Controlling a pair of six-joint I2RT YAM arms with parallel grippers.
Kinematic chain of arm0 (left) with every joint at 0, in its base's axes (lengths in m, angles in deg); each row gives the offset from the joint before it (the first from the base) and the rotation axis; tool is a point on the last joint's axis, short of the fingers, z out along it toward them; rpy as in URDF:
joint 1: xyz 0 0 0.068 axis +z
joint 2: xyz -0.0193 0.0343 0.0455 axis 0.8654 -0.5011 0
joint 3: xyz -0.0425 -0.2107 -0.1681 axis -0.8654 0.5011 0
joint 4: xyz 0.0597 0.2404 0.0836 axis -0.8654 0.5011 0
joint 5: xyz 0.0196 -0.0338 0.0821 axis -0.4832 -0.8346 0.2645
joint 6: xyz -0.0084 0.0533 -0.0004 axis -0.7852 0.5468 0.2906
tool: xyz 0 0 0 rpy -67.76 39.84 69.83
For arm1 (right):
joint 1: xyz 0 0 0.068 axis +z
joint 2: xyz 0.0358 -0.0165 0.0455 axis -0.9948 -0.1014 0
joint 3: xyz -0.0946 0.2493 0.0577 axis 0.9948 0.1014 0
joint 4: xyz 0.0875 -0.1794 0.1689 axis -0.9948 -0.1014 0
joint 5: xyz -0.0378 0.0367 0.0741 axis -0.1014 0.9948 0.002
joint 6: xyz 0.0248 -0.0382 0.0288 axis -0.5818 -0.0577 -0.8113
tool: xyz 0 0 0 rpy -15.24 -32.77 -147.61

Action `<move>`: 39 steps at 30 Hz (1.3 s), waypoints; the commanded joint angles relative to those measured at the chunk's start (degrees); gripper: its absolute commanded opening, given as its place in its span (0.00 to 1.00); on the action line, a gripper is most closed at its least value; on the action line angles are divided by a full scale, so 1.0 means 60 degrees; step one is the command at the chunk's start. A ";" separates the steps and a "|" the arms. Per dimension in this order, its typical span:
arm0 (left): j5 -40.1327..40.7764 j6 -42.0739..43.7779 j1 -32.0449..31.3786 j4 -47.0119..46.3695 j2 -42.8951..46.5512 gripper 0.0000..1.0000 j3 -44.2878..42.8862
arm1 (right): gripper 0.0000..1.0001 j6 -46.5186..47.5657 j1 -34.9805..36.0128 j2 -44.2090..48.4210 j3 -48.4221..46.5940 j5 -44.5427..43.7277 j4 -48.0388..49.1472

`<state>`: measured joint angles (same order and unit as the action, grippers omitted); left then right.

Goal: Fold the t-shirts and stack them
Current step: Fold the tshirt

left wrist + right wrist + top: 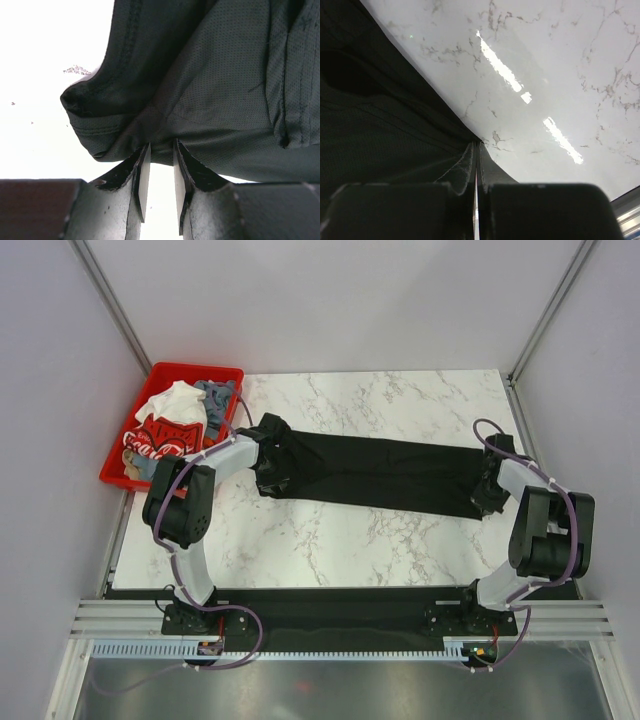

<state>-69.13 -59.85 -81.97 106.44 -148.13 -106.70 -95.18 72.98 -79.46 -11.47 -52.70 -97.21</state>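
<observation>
Top external: long, taut black t-shirt (370, 475)

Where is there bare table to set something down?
Free: the far marble strip between the black t-shirt and the back wall, right of the red bin; also the near strip in front of the shirt. Crowded: the bin corner.
</observation>
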 commanded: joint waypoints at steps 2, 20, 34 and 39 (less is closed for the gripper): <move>0.0060 -0.0244 -0.0003 0.0013 0.0257 0.33 0.0172 | 0.00 -0.0140 -0.0242 0.0421 0.0103 -0.0198 0.0205; -0.1404 0.0430 0.0187 0.0057 0.2659 0.47 0.0142 | 0.41 0.0490 0.3137 0.1097 -0.2154 0.2366 0.1604; -0.4964 -0.0141 0.3659 -0.0280 0.4591 0.45 0.1460 | 0.41 0.3798 0.8895 -0.3192 -0.4846 0.1284 0.4658; -0.4804 -0.0171 0.5034 -0.0426 0.5296 0.46 0.1739 | 0.41 0.4459 0.9410 -0.4074 -0.5551 0.1078 0.4497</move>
<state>-95.27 -59.46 -54.47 106.15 -120.37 -96.60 -73.30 128.84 -102.52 -40.78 -43.83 -71.70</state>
